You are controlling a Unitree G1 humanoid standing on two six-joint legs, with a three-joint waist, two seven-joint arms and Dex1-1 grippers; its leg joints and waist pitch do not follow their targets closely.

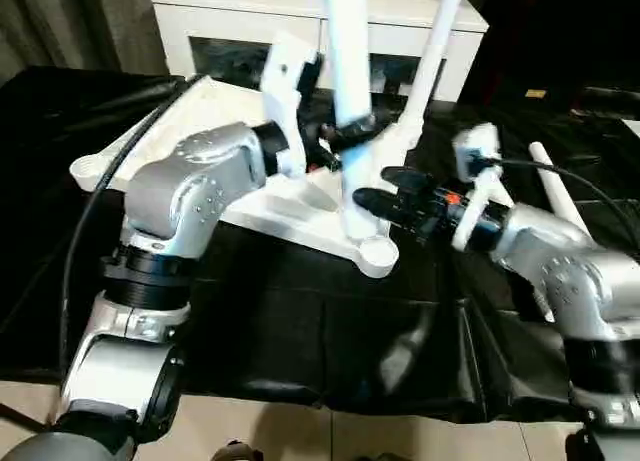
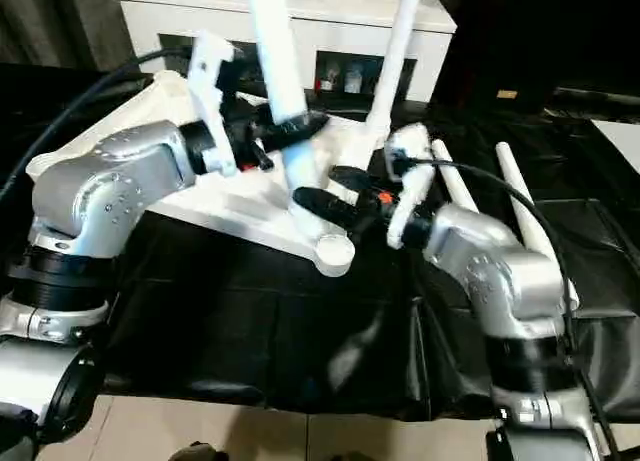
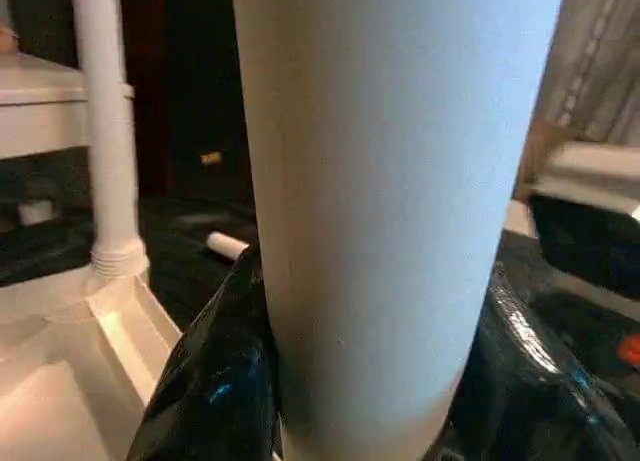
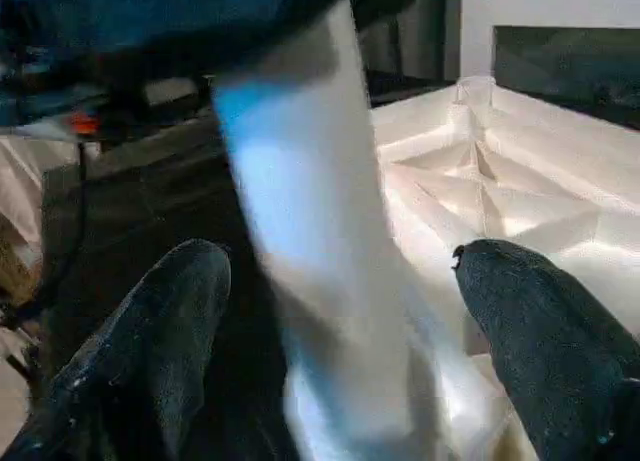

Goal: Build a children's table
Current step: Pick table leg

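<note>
The white tabletop (image 1: 285, 209) lies upside down on the black cloth, ribbed side up. One white leg (image 1: 436, 51) stands upright in its far corner. A second leg (image 1: 348, 41) stands nearly upright, its lower end by the near round corner socket (image 1: 378, 252); I cannot tell whether it sits in the socket. My left gripper (image 1: 352, 133) is shut on this leg about halfway up, and its black fingers (image 3: 215, 381) press both sides. Lower down, my right gripper (image 1: 372, 189) is open, its fingers (image 4: 150, 331) wide on either side of the leg (image 4: 310, 231) and not touching it.
Two loose white legs (image 2: 515, 196) lie on the cloth to the right, behind my right forearm. A white cabinet (image 1: 300, 11) with glass-fronted compartments stands just behind the tabletop. The black cloth (image 1: 300, 341) hangs over the front edge.
</note>
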